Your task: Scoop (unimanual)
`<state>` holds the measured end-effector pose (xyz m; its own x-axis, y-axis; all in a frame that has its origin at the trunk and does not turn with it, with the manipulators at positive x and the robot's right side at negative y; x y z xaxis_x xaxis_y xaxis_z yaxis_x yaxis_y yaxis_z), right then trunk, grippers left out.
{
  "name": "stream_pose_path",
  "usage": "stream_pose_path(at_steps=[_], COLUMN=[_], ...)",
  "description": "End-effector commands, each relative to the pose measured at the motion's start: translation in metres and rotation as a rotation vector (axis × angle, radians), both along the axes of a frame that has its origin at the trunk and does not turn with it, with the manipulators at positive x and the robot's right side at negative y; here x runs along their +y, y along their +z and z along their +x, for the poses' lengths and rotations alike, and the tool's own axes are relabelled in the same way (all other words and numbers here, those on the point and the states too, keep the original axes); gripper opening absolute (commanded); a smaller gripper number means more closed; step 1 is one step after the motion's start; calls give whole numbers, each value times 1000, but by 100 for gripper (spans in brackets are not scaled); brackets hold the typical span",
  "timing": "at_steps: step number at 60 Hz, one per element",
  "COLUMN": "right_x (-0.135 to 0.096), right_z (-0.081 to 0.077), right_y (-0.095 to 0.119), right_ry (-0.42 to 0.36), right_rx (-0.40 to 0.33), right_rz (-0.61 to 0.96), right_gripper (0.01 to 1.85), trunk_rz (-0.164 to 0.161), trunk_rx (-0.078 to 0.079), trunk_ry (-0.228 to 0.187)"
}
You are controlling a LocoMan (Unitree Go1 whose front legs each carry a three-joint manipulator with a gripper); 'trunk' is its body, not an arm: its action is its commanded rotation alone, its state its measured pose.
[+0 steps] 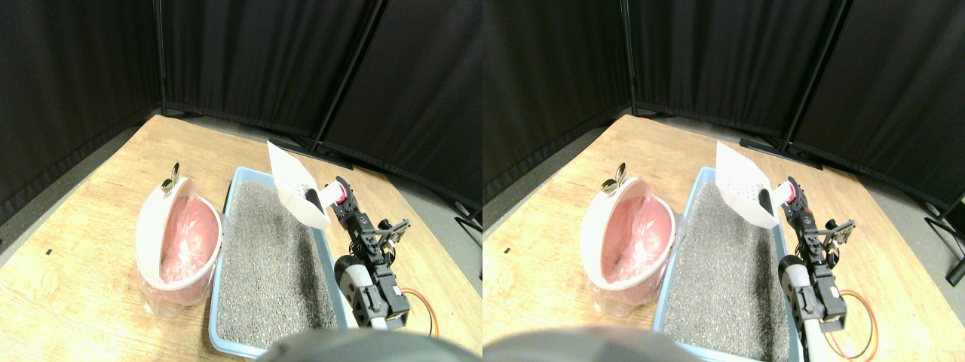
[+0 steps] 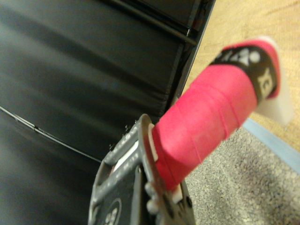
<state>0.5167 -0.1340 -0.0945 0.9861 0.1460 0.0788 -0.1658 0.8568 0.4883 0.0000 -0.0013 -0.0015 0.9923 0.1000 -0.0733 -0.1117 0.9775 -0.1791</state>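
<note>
The right manipulator (image 1: 373,283) enters from the lower right, its dark body lying alongside the right wall of the litter tray (image 1: 226,197), with orange cable (image 1: 424,305) looped on the wooden surface (image 1: 83,256) just beside it. The light blue tray sits directly ahead and is filled with grey granular litter (image 1: 271,256), level and largely undisturbed as seen. To the tray's left, just beside it, stands a pink bin (image 1: 177,245) lined with clear plastic, its white lid (image 1: 158,222) tilted open (a small metal clip (image 1: 174,178) shows at the lid's upper edge). Further on, the end effector (image 1: 343,205) is clamped on the pink-wrapped handle (image 1: 337,194) of the scoop (image 1: 295,185); the wrist view confirms it, with the pink grip (image 2: 201,126) emerging straight from the dark jaw frame and a black band (image 2: 243,65) near its far end. The white slotted scoop blade is raised above the tray's far right corner, tilted upward, clear of the litter. Whether it carries any litter cannot be determined. Beyond the wooden surface, black curtain panels (image 1: 264,60) close off the background.
</note>
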Motion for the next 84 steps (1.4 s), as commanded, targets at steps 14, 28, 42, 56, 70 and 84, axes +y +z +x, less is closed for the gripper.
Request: stream_pose_path(at_steps=[14,28,42,56,70,84], right_x=[3,6,11,17,24,37], right_z=[7,12,18,21,24,27], right_y=[22,26,29,30,27,26], right_ry=[86,135,207,210,234,244], right_rx=[-152,-208,-248,-219,-206,-181], right_rz=[-328,-489,-557,-548,-504,-454], right_gripper=[5,5,5,5,5,5], trunk_rz=[-15,-19,-38,-51,-62,-68], trunk_rx=[5,8,12,12,5,-7], trunk_ry=[23,32,80,117,155,203])
